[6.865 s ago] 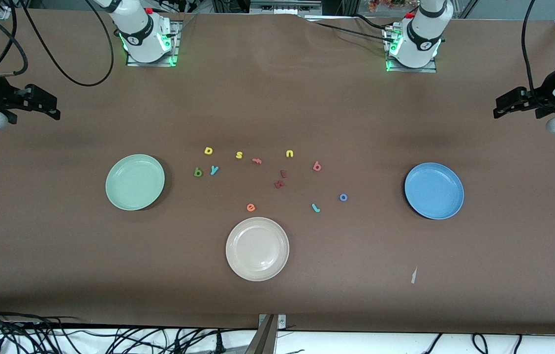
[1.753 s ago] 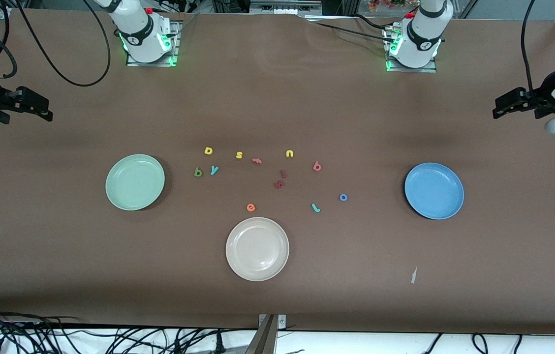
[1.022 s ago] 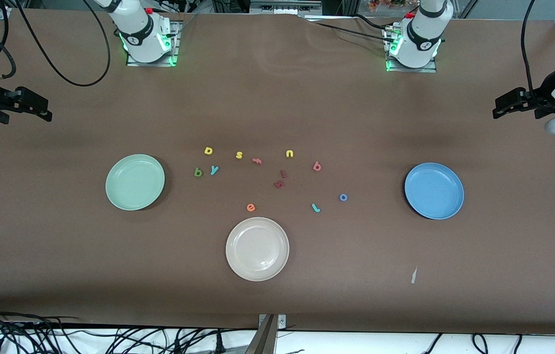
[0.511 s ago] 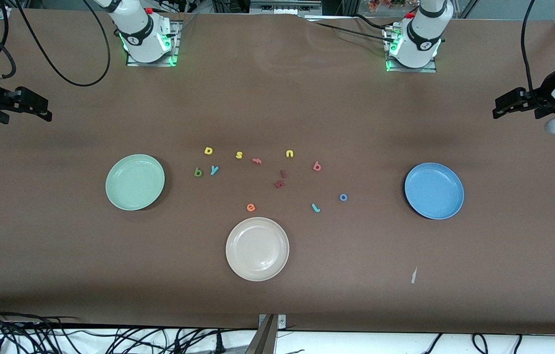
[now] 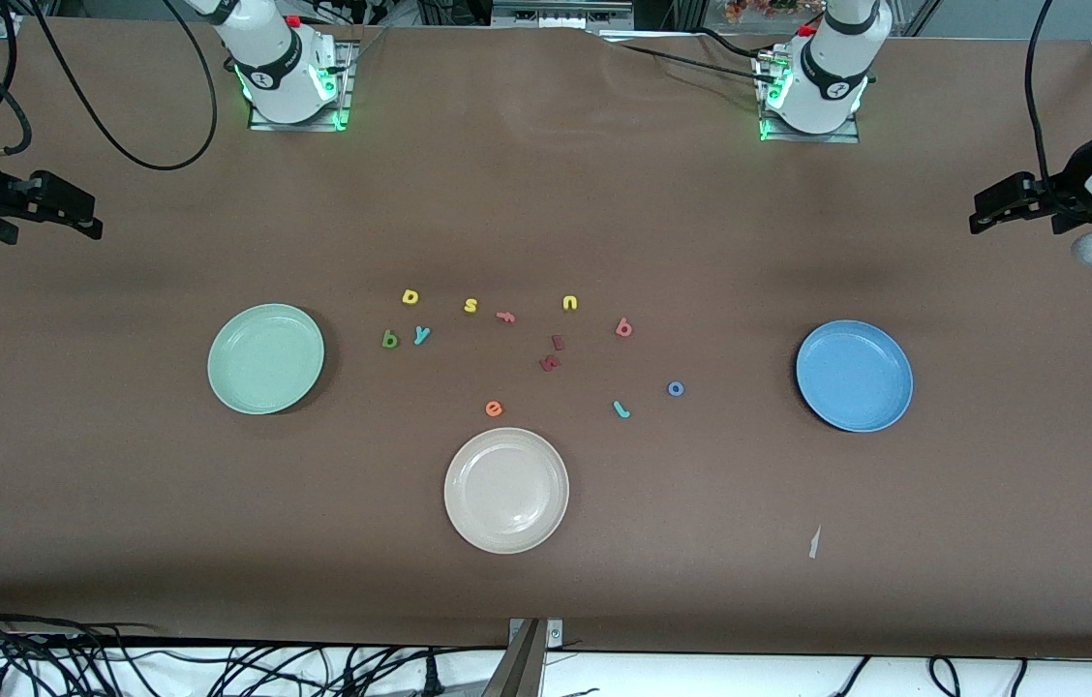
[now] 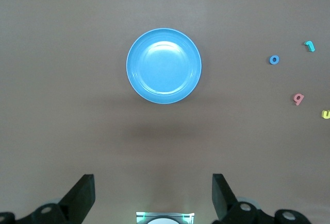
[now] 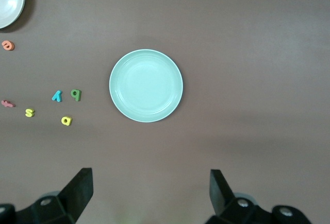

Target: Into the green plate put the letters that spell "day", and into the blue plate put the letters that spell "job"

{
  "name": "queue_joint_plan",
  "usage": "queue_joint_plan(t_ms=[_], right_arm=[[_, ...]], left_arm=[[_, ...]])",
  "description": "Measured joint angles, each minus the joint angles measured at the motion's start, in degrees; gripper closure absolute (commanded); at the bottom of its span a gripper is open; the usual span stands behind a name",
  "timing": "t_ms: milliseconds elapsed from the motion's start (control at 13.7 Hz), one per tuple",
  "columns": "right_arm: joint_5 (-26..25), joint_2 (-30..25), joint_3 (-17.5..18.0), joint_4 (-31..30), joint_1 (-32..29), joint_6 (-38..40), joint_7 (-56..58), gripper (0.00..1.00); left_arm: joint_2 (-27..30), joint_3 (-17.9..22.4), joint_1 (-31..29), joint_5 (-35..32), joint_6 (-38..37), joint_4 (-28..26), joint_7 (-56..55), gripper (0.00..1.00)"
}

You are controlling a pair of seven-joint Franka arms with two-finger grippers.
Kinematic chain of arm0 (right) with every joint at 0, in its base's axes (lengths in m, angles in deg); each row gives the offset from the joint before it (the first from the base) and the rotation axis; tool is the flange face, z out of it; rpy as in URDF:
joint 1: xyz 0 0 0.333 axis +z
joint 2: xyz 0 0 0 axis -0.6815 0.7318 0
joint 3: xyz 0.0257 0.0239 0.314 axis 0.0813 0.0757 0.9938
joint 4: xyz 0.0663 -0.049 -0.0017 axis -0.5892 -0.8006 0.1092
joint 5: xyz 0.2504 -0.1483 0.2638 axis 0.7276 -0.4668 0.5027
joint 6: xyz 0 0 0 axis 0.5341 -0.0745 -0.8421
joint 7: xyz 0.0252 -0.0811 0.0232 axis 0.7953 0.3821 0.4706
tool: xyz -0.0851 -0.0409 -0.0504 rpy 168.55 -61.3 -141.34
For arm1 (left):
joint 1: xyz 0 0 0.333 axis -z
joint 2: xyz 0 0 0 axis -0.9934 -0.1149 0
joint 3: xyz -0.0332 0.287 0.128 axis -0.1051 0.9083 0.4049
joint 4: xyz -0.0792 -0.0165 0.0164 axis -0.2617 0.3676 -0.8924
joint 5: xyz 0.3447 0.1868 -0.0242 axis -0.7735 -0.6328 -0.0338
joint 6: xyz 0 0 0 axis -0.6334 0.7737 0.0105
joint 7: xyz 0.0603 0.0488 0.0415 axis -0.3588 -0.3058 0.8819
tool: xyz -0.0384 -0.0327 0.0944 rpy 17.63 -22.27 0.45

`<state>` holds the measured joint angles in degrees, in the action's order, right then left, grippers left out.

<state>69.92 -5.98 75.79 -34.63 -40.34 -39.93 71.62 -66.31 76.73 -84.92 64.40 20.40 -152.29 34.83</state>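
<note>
While hanging up high with nothing grabbed, both wide open and empty: left gripper (image 5: 984, 215) over the table's end on the left arm's side, right gripper (image 5: 86, 215) over the end on the right arm's side. Looks like a plain waiting pose for both arms, well clear of everything, with the wrist cameras staring straight down.

Right under the left wrist's stare: the blue plate (image 5: 854, 376), bare, toward the left arm's end of the table. Same deal under the right wrist: the green plate (image 5: 265, 359), bare, toward the right arm's end. Handy split, probably: one plate per arm, no reaching across.

Out toward the table's middle, every letter loose on the brown top. "Day" bunch closest to the green plate: yellow d (image 5: 410, 297), then the dark green a-ish one (image 5: 390, 339) and teal y (image 5: 422, 335) just beside each other, nearer the front camera than the d. "Job" bunch on the blue plate's side: pink b (image 5: 623, 328), blue o (image 5: 676, 389), teal j (image 5: 621, 409).

Decoys mixed in between: yellow s (image 5: 470, 306), pink f (image 5: 505, 317), yellow n (image 5: 570, 303), dark red pieces (image 5: 552, 353), orange e (image 5: 494, 409), plus a cream plate (image 5: 506, 490) toward the table's front edge. Best ignored.

Zero of six done, by the look of it. Tiny flat foam, so probably calls for a careful straight-down pinch. Easy to bump the y while going for the green one.
</note>
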Motion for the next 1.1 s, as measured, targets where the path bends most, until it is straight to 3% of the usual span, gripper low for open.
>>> queue_joint_plan(t_ms=[730,1096], right_arm=[[-0.01,0.37,-1.02,-0.06,-0.13,0.31,0.04,0.0],[0.07,3.21,-0.72,-0.44,0.41,6.83,0.03,0.0]], left_arm=[[-0.03,0.0,0.0,0.0,-0.04,0.0,0.0,0.0],[-0.59,0.0,0.06,0.0,-0.7,0.0,0.0,0.0]])
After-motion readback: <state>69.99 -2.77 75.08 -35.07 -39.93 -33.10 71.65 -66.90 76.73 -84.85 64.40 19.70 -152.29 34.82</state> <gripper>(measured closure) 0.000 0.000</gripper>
